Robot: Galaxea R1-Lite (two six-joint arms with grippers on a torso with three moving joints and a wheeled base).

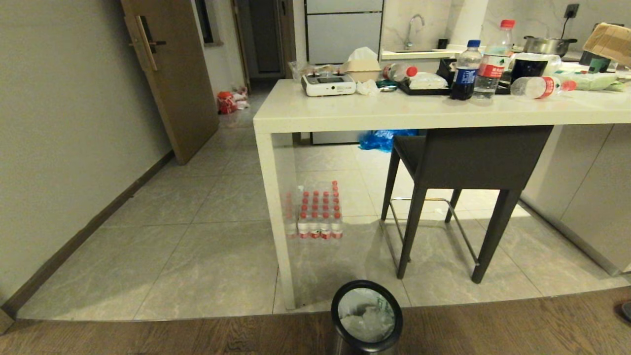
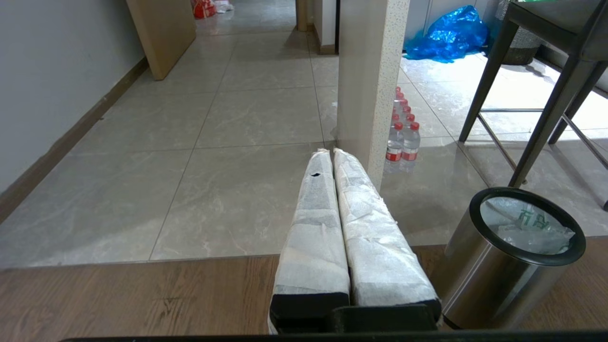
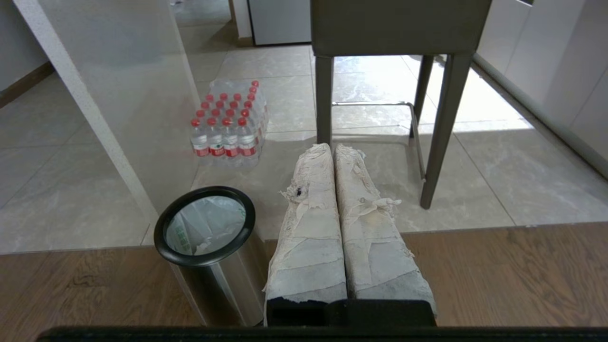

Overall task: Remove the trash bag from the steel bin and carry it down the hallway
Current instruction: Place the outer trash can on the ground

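The steel bin (image 1: 367, 315) stood on wood floor beside the desk (image 1: 394, 113) leg, trash bag (image 1: 366, 315) inside. Bottles (image 1: 315, 212) and a stool (image 1: 468, 158) crowded the tiles beyond it. Left tool (image 2: 331, 153) and right tool (image 3: 331, 147) were both closed, empty.

Shiny steel bin (image 1: 366, 318) with black rim, on brown wood-grain floor (image 1: 148, 337). Inside, translucent white trash bag (image 2: 525, 228) with green print. Beyond the bin, grey marbled tiles (image 1: 207, 246), cream white table (image 1: 394, 111), dark grey stool (image 1: 463, 162), clear bottles (image 1: 315, 217) with red caps. Past the stool, crumpled blue plastic (image 2: 446, 33). White-wrapped fingers (image 2: 361, 228) on the left gripper (image 2: 331, 151).
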